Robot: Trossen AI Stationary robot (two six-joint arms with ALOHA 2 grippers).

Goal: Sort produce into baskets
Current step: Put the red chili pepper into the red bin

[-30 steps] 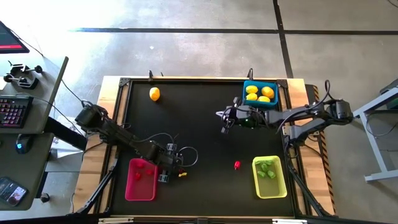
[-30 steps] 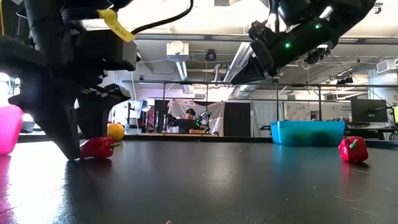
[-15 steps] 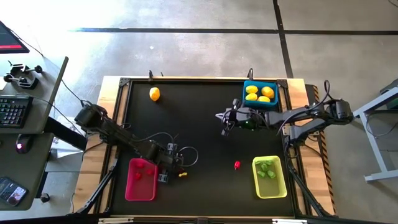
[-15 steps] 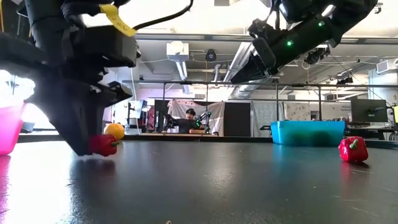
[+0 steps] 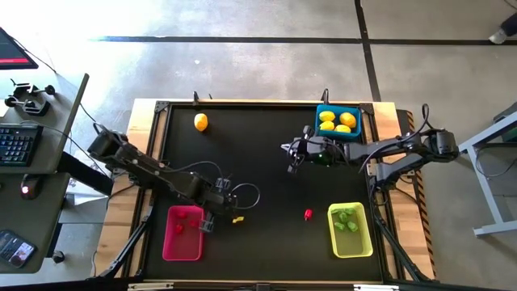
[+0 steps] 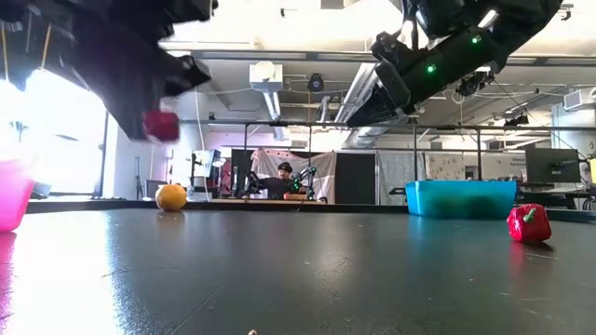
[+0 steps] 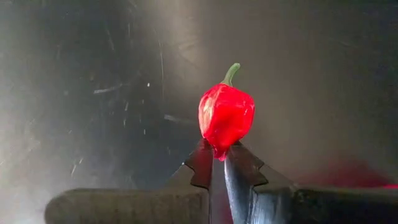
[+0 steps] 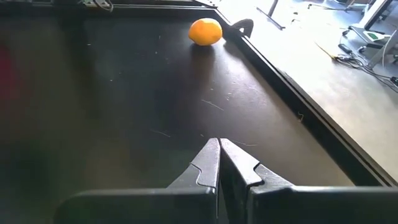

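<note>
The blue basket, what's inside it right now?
The blue basket holds four yellow lemon-like pieces, seen from above. From table height its wall hides them. Anything lying beneath those pieces cannot be seen.

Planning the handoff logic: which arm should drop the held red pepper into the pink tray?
Left. Its claw is shut on the red pepper, lifted off the table right beside the pink tray. The right claw is shut, empty, near the blue tray.
</note>
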